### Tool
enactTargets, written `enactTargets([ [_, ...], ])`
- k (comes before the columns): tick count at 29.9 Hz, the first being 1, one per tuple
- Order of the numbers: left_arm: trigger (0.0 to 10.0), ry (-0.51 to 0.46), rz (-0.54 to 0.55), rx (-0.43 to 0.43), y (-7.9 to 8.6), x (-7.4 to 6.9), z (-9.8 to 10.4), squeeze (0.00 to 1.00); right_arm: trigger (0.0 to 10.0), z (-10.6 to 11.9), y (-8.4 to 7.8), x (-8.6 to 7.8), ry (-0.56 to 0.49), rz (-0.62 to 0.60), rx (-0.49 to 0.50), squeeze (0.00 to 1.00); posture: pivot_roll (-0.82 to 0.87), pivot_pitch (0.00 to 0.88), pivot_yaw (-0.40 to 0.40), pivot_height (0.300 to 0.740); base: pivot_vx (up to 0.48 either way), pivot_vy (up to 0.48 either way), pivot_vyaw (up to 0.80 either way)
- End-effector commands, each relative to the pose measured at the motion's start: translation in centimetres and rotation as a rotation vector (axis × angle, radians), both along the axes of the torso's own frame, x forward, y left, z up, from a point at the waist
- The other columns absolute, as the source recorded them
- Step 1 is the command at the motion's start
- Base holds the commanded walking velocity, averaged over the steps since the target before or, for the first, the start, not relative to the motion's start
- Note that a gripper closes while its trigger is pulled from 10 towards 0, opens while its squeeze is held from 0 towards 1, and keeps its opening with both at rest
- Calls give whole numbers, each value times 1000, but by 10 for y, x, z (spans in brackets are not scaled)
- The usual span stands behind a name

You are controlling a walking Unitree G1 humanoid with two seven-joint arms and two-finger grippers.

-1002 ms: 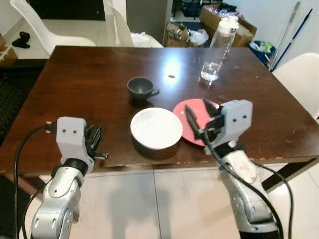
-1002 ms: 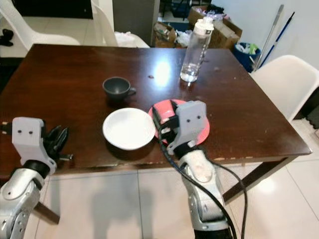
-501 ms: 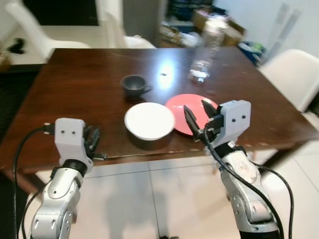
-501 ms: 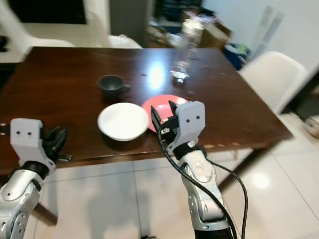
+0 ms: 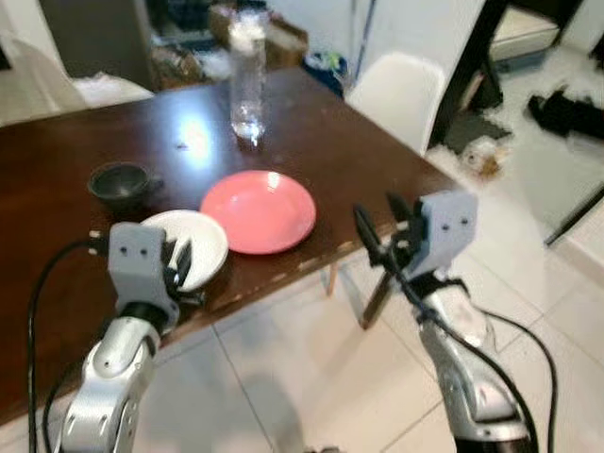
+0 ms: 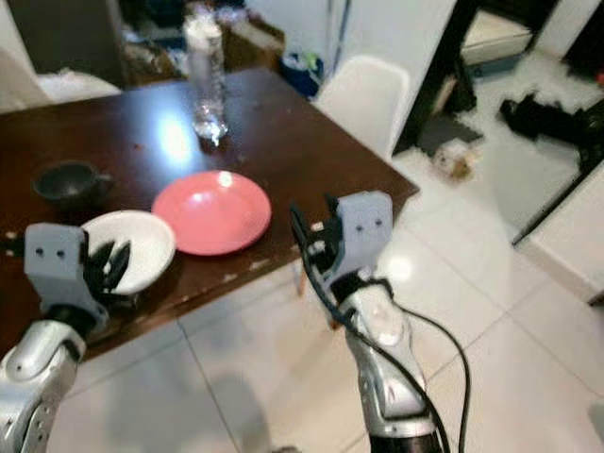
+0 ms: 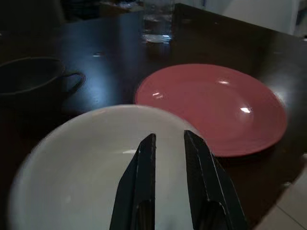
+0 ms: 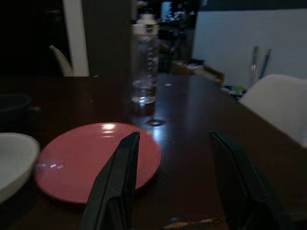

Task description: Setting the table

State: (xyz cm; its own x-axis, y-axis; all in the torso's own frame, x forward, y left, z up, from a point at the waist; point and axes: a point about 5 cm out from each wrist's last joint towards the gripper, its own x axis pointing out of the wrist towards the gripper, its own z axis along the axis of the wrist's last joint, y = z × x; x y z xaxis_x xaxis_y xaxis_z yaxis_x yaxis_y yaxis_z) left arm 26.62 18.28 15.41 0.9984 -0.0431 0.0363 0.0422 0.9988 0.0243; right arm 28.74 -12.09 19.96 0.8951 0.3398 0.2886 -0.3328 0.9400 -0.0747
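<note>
Right gripper [image 5: 377, 231]: raised off the near right corner of the table, out over the floor; two black fingers [image 8: 115, 184] spread wide, nothing between them; aimed back across the tabletop toward the pink plate
Left gripper [image 7: 168, 143]: held at the near edge of the table, over the near part of the white bowl; fingers nearly parallel with a narrow gap between them, gripping nothing
Table [image 5: 311, 142]: dark brown wood, glossy, with a bright light reflection near the bottle; seen at a slant, right corner pointing off to the right
Pink plate [image 5: 258, 210]: round, shallow, lying flat near the table's front edge; just beside the white bowl, whether the rims touch cannot be told
White bowl [image 5: 198, 247]: round, plain, lying at the near edge, to the left of the pink plate, partly hidden behind the left gripper's housing
Dark cup [image 5: 118, 183]: small, with a handle, upright, beyond the white bowl and near it
Clear bottle [image 5: 248, 80]: tall, pale cap, upright, well beyond the pink plate toward the far side of the table; a little water low inside
White chair [image 5: 396, 90]: moulded seat, standing at the table's right side
Floor [image 5: 311, 377]: pale glossy tiles with grey joints
Dark items [image 5: 571, 111]: lying on the floor far to the right, too blurred to identify
Cardboard boxes and clutter [image 5: 189, 57]: beyond the far end of the table, blurred
</note>
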Motion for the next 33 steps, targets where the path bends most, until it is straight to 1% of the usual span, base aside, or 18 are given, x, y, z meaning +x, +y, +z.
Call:
enactTargets([
  [1, 10000, 17, 1, 3, 0, -1, -4, 0, 10000, -2, -3, 0, 13, -7, 4, 0, -55, 32, 18, 740, 0, 0, -800],
  [33, 10000, 15, -6, -6, -4, 1, -5, 0, 10000, -2, -1, 0, 16, -2, 2, 0, -55, 39, 18, 740, 0, 0, -800],
])
